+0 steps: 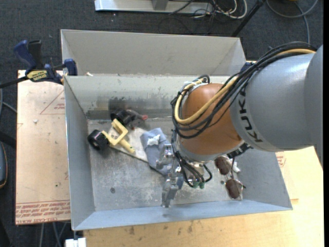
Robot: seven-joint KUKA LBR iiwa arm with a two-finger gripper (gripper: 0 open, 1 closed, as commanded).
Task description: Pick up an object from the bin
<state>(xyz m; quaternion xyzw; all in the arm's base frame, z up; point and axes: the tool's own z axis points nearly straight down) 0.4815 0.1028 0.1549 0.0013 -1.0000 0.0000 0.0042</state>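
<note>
My gripper [168, 188] hangs below the orange wrist cover, low over the bin floor near the front wall, a little right of the middle. Nothing shows in it. Just behind it, up and to the left, a crumpled blue-grey piece [153, 141] lies on a white sheet [134, 144]. To the right of the gripper a pair of brown sunglasses [230, 178] lies on the floor, partly under the arm.
A yellow tool with a black round handle [110, 135] lies at the left of the bin. A black object [126, 117] sits behind it by the back wall. The arm and its cables cover the bin's right half.
</note>
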